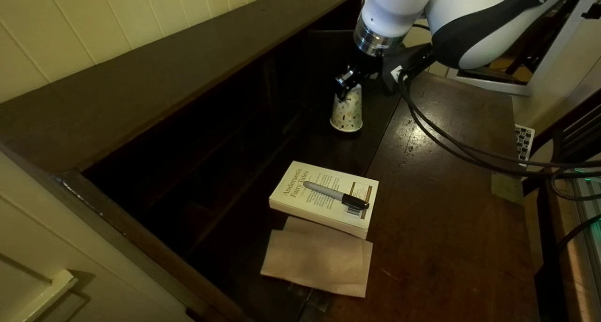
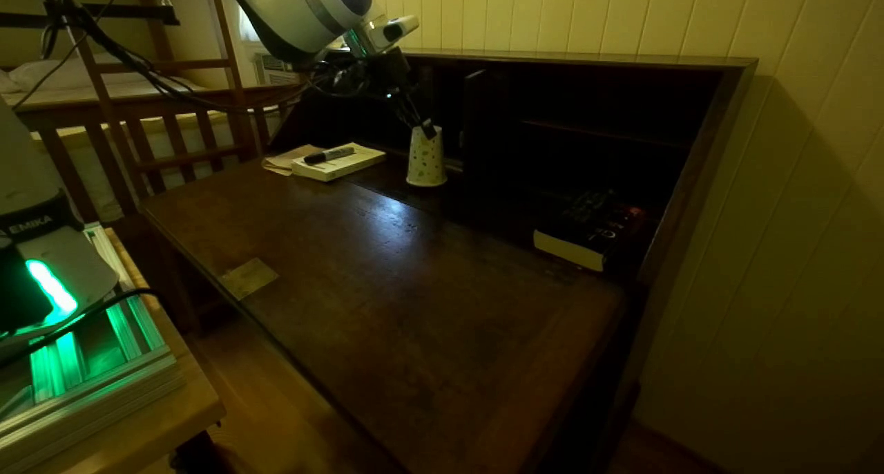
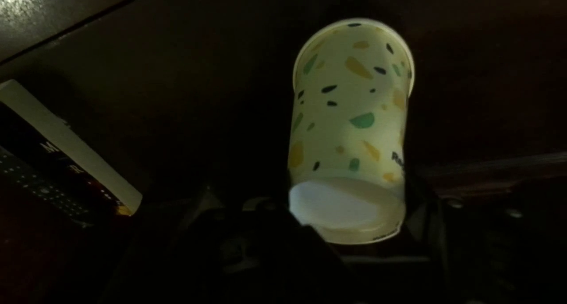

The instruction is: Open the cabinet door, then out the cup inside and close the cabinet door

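Gripper [image 1: 350,89] angled downward, clamped on cup [image 3: 354,100], with fingers [image 2: 429,129] to either side of the narrow end. White cup flecked with green, yellow and black, upside down, wide rim lowermost, out in front of dark shelving [image 1: 202,172]; contact with desk [image 1: 436,247] unclear.

Just beside it, in an exterior view, cabinet door [image 2: 476,115], deep in shadow, standing open and jutting from the shelving. Near on the opposite side, pale paperback [image 1: 314,203] of Andersen's Fairy Tales, lying flat, topped by capped grey marker [image 1: 335,195]. Against the paperback's edge, brown paper [image 1: 317,261] in overlapping layers. Well apart, past the door, thick black book [image 2: 587,225]. From the arm [image 1: 399,7], slack cables [image 1: 540,173] crossing in front of the desk's edge.

Wood of the desk brown and polished, light glinting off it; yellowish patch [image 2: 250,278] flat by the front edge. Behind the shelving, cream boarded wall [image 2: 552,18]. Past the desk's end, wooden bed frame [image 2: 197,157] and pale bedding [image 2: 41,79]. Below, wooden floor [image 2: 276,384]; across from the shelving, robot base [image 2: 90,267] glowing green on wooden stand [image 2: 190,398].
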You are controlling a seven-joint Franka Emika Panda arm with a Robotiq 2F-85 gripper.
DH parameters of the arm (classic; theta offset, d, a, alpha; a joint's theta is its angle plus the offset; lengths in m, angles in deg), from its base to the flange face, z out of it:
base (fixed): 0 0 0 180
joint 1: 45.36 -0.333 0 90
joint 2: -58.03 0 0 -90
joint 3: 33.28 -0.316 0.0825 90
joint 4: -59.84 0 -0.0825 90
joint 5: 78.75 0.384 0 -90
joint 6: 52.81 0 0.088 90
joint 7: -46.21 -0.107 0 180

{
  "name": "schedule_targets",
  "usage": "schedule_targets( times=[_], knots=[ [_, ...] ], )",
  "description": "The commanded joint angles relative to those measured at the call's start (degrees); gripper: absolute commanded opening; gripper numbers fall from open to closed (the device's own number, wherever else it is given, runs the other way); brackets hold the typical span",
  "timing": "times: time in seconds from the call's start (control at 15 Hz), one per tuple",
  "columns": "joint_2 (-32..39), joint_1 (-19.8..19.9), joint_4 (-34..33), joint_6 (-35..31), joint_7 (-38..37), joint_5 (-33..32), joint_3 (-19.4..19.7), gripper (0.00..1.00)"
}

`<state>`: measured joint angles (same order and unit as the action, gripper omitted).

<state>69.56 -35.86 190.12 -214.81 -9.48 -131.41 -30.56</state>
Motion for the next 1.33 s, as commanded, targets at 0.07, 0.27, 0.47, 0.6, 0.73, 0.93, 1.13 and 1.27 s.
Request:
schedule_targets(
  times=[0.07,0.27,0.47,0.6,0.73,0.93,1.13,1.27],
  knots=[
    [2.23,0.13,-4.96,-0.07,2.29,0.9,-0.58,0.48],
    [4.06,0.11,-7.86,-0.35,2.8,1.23,-0.92,0.48],
    [6.43,-0.11,-10.63,-0.56,2.17,0.99,-1.38,0.48],
    [7.69,-0.22,-12.12,-0.53,1.82,0.83,-1.87,0.48],
    [8.89,-0.3,-13.48,-0.73,1.6,0.64,-2.3,0.48],
    [10.6,-0.8,-15.71,-1.08,0.31,-0.81,-2.19,0.64],
    [11.82,-1.03,-17.5,-0.86,0.63,-0.53,-2.33,0.64],
    [12.63,-1.01,-18.6,-0.8,0.87,-0.13,-2.48,0.55]
  ],
)
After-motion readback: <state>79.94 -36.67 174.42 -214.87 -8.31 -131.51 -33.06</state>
